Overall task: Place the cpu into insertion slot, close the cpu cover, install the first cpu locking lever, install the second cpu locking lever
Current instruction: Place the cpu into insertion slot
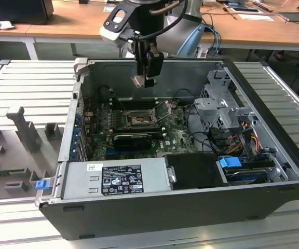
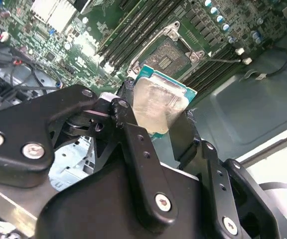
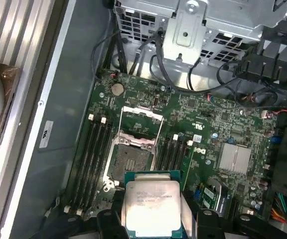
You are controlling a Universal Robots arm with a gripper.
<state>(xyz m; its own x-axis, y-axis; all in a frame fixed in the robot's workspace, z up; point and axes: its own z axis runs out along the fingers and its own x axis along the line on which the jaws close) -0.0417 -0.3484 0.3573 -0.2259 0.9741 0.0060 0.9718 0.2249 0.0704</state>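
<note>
Cpu (image 2: 156,102): I am gripping it by two opposite edges, my jaws clamped on it. Its silver top is showing in both wrist views. I am holding it in the air above the far part of the open computer case (image 1: 274,129), touching nothing else.

Insertion slot (image 3: 131,162): it is lying open on the green motherboard (image 1: 175,135), below the cpu and apart from it.

Cpu cover (image 3: 136,142): it is standing swung up off the slot, on the side toward the drive cage (image 1: 219,104).

Memory slots (image 3: 96,149): long black rows are running along two sides of the slot.

Power supply (image 1: 113,179): it is sitting along the case's near wall.

Table (image 1: 30,83): the grey slatted surface is carrying the case.
</note>
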